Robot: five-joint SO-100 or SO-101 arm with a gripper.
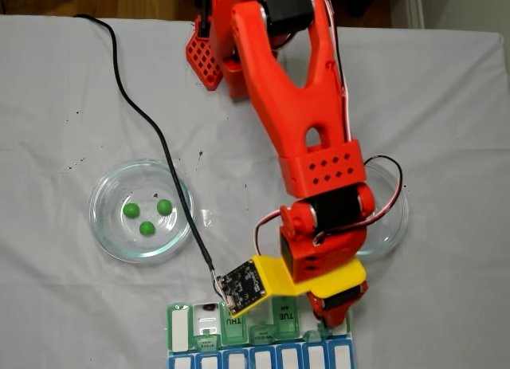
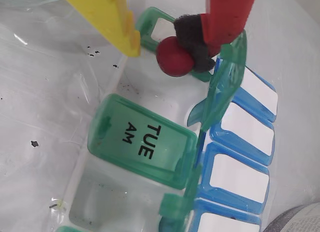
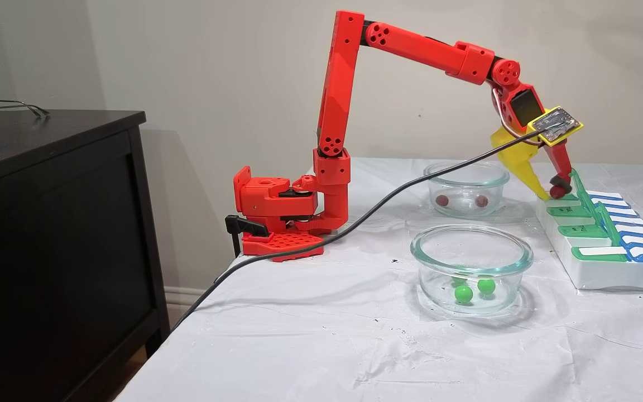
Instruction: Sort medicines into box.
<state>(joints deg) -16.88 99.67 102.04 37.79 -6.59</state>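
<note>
In the wrist view a glossy red medicine ball [image 2: 174, 57] rests against the black pad of my red finger [image 2: 227, 16]. A sliver of daylight separates it from the yellow finger [image 2: 112, 16], so my gripper [image 2: 164, 54] stands slightly open. The ball hangs above the box [image 2: 150, 96], beside a raised green lid [image 2: 225, 86] and past the shut TUE AM lid [image 2: 142, 139]. From the side, the ball [image 3: 557, 191] and gripper [image 3: 551, 194] sit just over the far end of the box [image 3: 606, 273]. Three green balls [image 1: 147, 213] lie in the left bowl [image 1: 103, 225].
A second glass bowl [image 3: 466, 170] behind the gripper holds two red balls [image 3: 441, 200]. The nearer bowl [image 3: 469, 237] holds the green ones. A black cable [image 1: 151, 130] runs across the white cloth to the wrist. A dark cabinet [image 3: 48, 223] stands beyond the table's edge.
</note>
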